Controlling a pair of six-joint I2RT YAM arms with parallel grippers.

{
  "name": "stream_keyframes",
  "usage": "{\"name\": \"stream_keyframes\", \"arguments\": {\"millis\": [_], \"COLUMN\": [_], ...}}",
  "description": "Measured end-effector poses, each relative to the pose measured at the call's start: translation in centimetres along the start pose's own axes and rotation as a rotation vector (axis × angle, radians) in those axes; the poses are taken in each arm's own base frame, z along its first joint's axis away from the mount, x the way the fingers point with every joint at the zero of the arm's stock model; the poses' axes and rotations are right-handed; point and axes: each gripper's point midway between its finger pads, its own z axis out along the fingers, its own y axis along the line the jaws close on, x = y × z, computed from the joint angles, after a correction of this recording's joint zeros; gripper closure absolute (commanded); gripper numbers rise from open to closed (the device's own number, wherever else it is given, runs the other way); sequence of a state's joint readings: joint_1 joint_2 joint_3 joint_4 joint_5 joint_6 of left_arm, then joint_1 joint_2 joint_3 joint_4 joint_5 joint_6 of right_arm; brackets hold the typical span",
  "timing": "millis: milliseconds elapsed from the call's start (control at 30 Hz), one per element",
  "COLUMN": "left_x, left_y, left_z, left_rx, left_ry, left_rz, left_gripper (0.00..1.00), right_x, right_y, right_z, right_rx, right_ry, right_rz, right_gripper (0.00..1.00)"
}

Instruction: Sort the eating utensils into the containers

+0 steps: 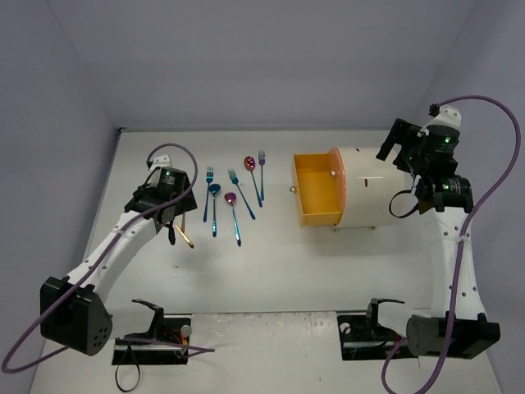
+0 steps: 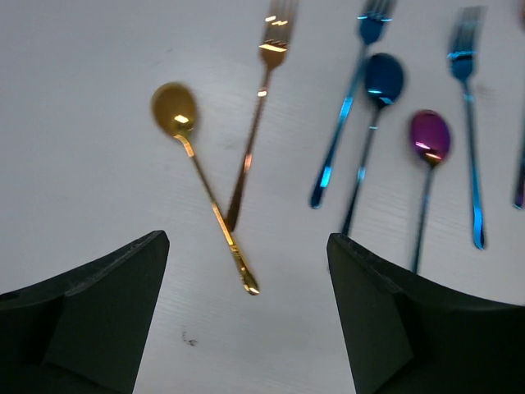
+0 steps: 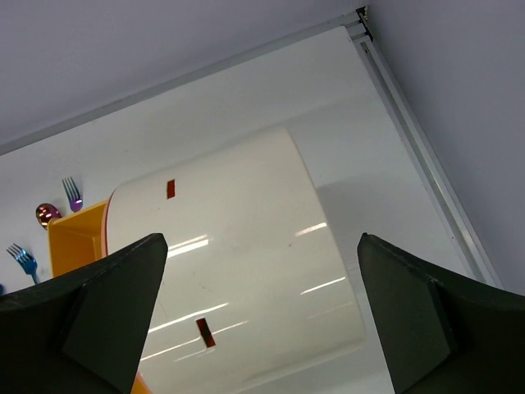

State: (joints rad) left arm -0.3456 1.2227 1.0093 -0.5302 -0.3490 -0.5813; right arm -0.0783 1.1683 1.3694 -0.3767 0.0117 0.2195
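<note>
My left gripper (image 1: 173,227) (image 2: 246,240) hangs open over the table, nothing between its fingers. Just ahead of it lie a gold spoon (image 2: 175,109) and a gold fork (image 2: 262,90), their handles crossing. The spoon's handle end lies between my fingertips, lower down. To their right lie a blue fork (image 2: 344,123), a blue spoon (image 2: 383,78), a magenta spoon (image 2: 430,135) and another blue fork (image 2: 467,107). The white cylinder cabinet (image 1: 369,189) (image 3: 238,246) lies on its side with one orange drawer (image 1: 318,190) (image 3: 78,238) pulled open. My right gripper (image 1: 399,148) (image 3: 262,240) is open above the cabinet's back end.
A second magenta spoon (image 1: 249,163) and a purple fork (image 1: 262,164) lie nearest the drawer. The table's back edge and walls (image 3: 410,139) run close behind the cabinet. Two black mounts (image 1: 156,324) sit at the near edge.
</note>
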Motion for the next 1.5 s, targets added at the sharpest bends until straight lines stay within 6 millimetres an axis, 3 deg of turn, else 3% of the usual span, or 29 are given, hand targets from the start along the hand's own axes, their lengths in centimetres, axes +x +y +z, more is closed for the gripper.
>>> {"name": "stream_keyframes", "arguments": {"millis": [133, 367, 467, 600, 833, 1000, 1200, 1433, 1500], "left_x": [2.0, 3.3, 4.5, 4.4, 3.8, 4.6, 6.2, 6.2, 6.3], "left_y": [4.7, 7.5, 7.7, 6.9, 5.8, 5.4, 5.4, 5.5, 5.5], "left_z": [2.3, 7.1, 8.7, 10.3, 11.2, 12.0, 12.8, 12.8, 12.8], "left_rx": [-0.155, -0.282, -0.316, -0.317, -0.280, -0.275, -0.299, -0.302, -0.302], "left_ry": [0.063, 0.133, 0.181, 0.198, 0.182, 0.208, 0.251, 0.251, 0.252], "left_rz": [-0.123, -0.256, -0.277, -0.309, -0.361, -0.386, -0.394, -0.390, -0.386], "left_gripper": [0.25, 0.33, 0.38, 0.39, 0.42, 0.49, 0.71, 1.00, 1.00], "right_x": [0.3, 1.7, 2.4, 3.2, 3.3, 3.5, 3.8, 4.0, 4.2], "right_y": [0.4, 1.1, 1.1, 1.5, 1.8, 1.8, 1.7, 1.6, 1.5], "right_z": [-1.4, -2.1, -2.2, -2.6, -3.4, -3.5, -3.4, -3.3, -3.3], "right_rx": [-0.018, -0.042, -0.045, -0.052, -0.049, -0.038, -0.029, -0.021, -0.019], "right_ry": [-0.014, 0.002, 0.012, 0.016, 0.000, -0.003, 0.001, 0.005, 0.009], "right_rz": [-0.001, -0.017, -0.023, -0.046, -0.085, -0.100, -0.107, -0.111, -0.112], "right_gripper": [0.00, 0.00, 0.00, 0.00, 0.00, 0.00, 0.00, 0.00, 0.00]}}
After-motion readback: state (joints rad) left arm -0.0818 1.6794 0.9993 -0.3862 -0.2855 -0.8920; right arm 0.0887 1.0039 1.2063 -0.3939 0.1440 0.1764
